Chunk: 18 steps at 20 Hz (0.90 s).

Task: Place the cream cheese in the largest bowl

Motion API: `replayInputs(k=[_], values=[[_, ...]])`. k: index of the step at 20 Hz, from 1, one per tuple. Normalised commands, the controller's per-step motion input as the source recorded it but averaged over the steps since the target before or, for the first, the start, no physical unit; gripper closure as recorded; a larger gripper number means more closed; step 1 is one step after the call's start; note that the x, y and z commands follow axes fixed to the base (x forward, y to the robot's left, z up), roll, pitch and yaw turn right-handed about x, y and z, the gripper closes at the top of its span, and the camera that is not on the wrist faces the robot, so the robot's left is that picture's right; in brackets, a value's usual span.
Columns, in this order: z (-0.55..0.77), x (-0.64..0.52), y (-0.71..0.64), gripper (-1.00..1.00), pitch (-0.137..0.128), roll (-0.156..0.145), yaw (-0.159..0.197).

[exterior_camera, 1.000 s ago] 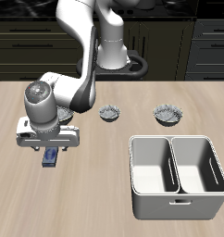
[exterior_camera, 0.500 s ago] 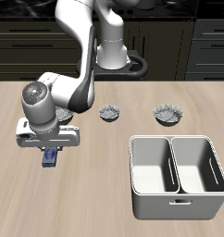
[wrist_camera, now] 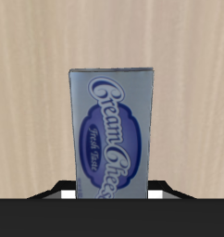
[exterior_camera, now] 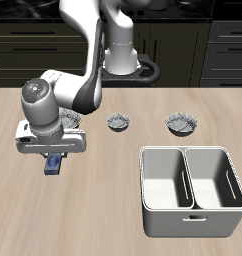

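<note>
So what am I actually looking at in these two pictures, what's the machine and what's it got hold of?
These are simulated renders, not photos. The machine is a robot arm reaching over a wooden table, ending in two jaws.

One picture looks at the scene from the front and above. The other is from a camera on the arm's wrist, looking down past the jaws.

Farther back on the table are two small speckled bowls, and a third bowl is partly hidden behind the arm. A grey two-compartment bin sits nearer the front edge.

The blue box filling the wrist picture is the cream cheese. It sits between the jaws, which appear closed on it.
</note>
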Motion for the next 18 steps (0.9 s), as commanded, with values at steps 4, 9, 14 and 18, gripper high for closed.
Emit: replayInputs(k=[4,9,14,18], values=[[0.33,-0.03,0.09,1.00,-0.049,0.000,-0.007],[0.47,-0.15,0.05,1.00,-0.077,-0.013,0.008],[0.33,-0.18,0.00,1.00,-0.037,-0.006,-0.034],[0.38,-0.32,0.06,1.00,-0.042,-0.022,-0.018]])
